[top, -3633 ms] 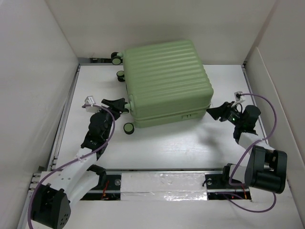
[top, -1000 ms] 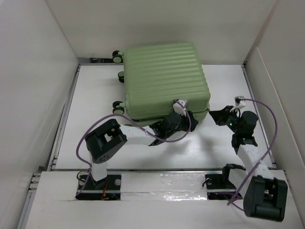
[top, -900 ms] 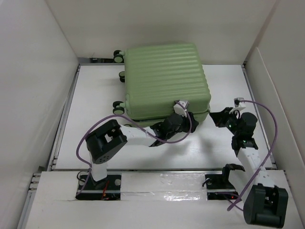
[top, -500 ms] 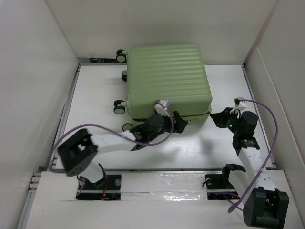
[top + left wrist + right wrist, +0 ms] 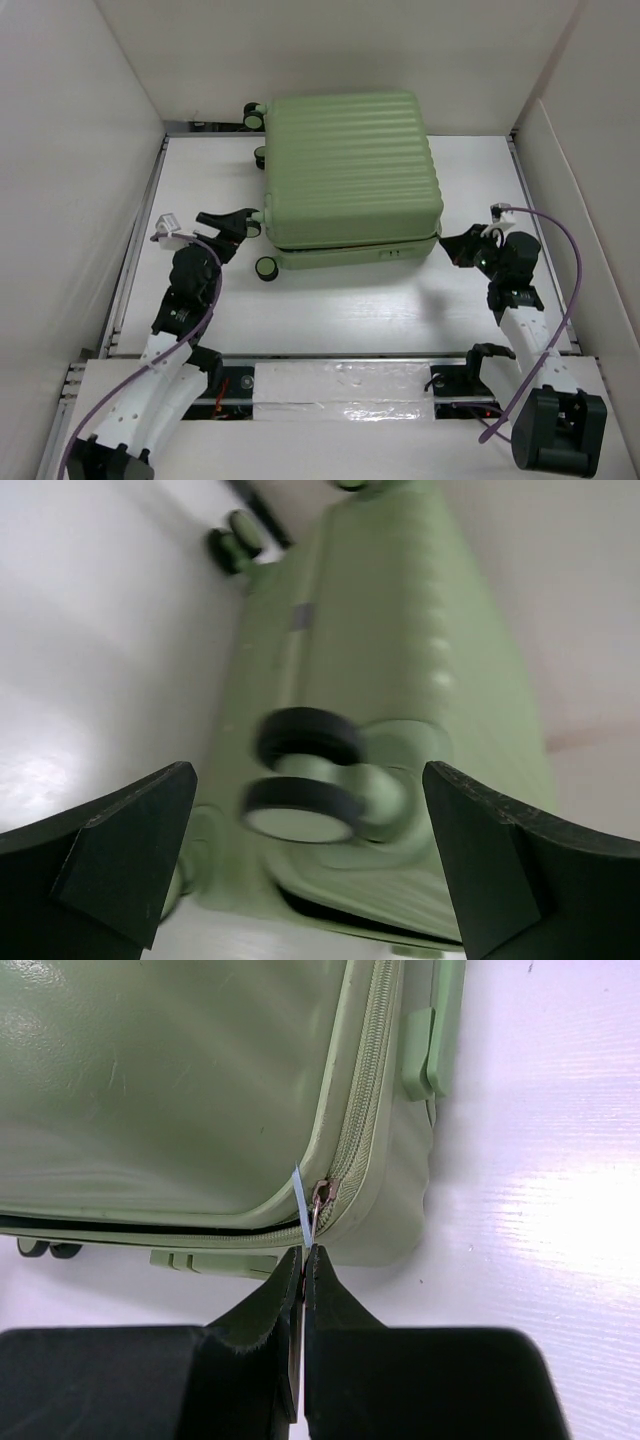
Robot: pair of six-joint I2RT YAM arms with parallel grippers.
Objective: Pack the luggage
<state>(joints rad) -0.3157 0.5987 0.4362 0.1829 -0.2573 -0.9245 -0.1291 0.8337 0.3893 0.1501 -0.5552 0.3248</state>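
Two hands at one green suitcase

One big, pale green luggage (image 5: 350, 170) lies flat on the white worktop (image 5: 340, 315). Its lid is down and its ribbed side faces up. It sits toward the far side of the worktop. Its small black wheels stick out on the left.

The left hand (image 5: 230, 222) is by the near left corner of the luggage. Its two fingers are spread wide apart, and it holds nothing. In its own camera, a pair of black wheels (image 5: 300, 770) shows in the gap between the fingers, a bit blurry. I cannot tell if the fingers touch them.

The right hand (image 5: 303, 1257) is at the near right corner of the luggage. Its fingers are pressed together on the thin zip pull (image 5: 302, 1205). The pull hangs from the zip (image 5: 363, 1090), which runs along the side of the luggage to that corner. On the other side of the pull, a thin dark gap runs along the seam under the lid.
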